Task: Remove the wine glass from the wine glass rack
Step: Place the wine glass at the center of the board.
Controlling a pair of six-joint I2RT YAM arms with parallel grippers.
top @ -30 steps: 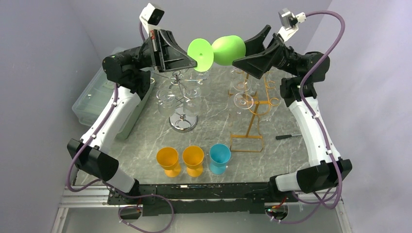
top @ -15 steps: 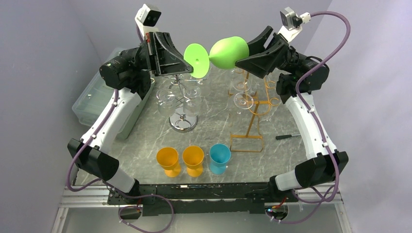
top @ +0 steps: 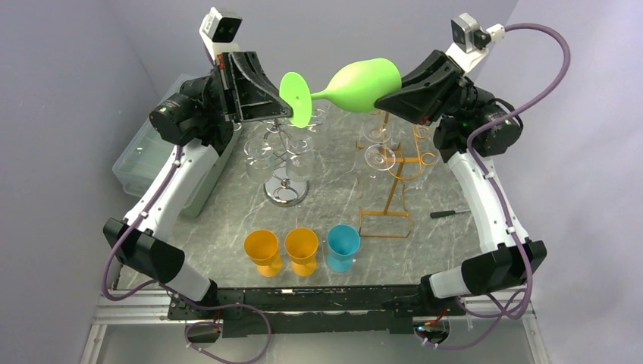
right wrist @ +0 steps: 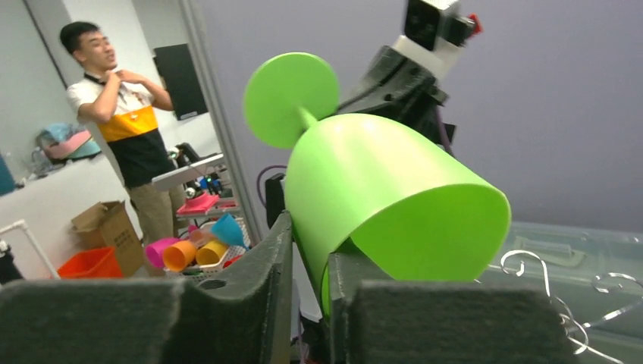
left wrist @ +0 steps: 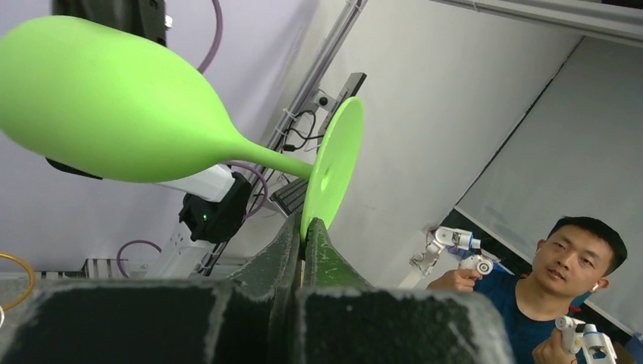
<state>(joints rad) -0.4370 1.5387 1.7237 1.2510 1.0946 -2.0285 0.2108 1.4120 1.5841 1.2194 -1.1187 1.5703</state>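
A lime-green wine glass hangs on its side high above the table, clear of both racks. My left gripper is shut on the edge of its round foot, and the fingers pinch the disc from below. My right gripper holds the other end. In the right wrist view one finger lies outside the bowl and one inside, shut on the wall at the rim. The chrome wine glass rack with clear glasses stands below.
A gold wire rack with clear glasses stands to the right of the chrome one. Two orange cups and a blue cup line the table's near edge. A clear plastic bin lies at the left, a dark tool at the right.
My right gripper has gone from wide open to shut on the bowl's rim. Both arms have risen, and the glass has turned, its foot going left and its bowl right.
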